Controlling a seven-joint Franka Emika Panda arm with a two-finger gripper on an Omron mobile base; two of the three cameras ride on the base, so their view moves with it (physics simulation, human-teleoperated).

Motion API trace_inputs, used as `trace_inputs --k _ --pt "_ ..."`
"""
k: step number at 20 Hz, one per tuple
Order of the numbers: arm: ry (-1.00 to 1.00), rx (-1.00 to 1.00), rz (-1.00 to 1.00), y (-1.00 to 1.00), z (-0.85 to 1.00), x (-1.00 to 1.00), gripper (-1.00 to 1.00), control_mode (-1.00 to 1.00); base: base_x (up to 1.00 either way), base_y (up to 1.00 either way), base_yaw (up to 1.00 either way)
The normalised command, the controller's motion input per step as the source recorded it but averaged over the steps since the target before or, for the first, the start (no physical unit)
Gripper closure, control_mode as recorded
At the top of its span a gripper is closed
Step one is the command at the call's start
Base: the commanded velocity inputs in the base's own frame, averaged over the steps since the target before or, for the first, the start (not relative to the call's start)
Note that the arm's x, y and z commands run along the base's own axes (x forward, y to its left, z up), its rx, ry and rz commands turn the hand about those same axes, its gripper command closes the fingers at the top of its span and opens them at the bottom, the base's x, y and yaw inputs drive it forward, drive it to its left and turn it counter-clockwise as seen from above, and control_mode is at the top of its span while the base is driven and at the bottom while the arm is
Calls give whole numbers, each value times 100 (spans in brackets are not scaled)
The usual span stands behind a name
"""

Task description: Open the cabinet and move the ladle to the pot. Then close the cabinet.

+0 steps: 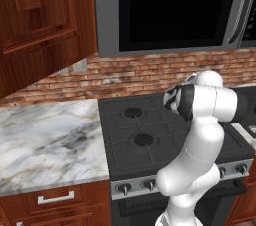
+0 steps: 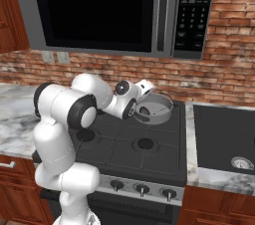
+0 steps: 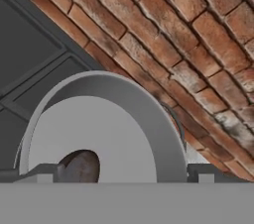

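Inside the pot, against its pale floor, lies the dark rounded bowl of the ladle, between the gripper's widely parted finger tips, which grip nothing. That pot sits on the stove's rear burner below the microwave, with the cabinet up to the left.

reddish-brown wooden wall cabinet: upper left, door swung open | round grey metal pot: upright, rear right burner | dark ladle bowl: inside pot
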Motion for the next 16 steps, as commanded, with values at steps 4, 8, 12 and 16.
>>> trace_inputs --k 4,8,12,16 --pt "-10 0 -1 0 0 -15 -100 -100 0 0 0" --pt "-12 0 0 0 -11 -53 -100 -100 0 0 0" --pt "-10 0 -3 0 -9 -54 -100 -100 0 0 0" --pt "-1 1 -6 0 8 -46 -100 -100 0 0 0"
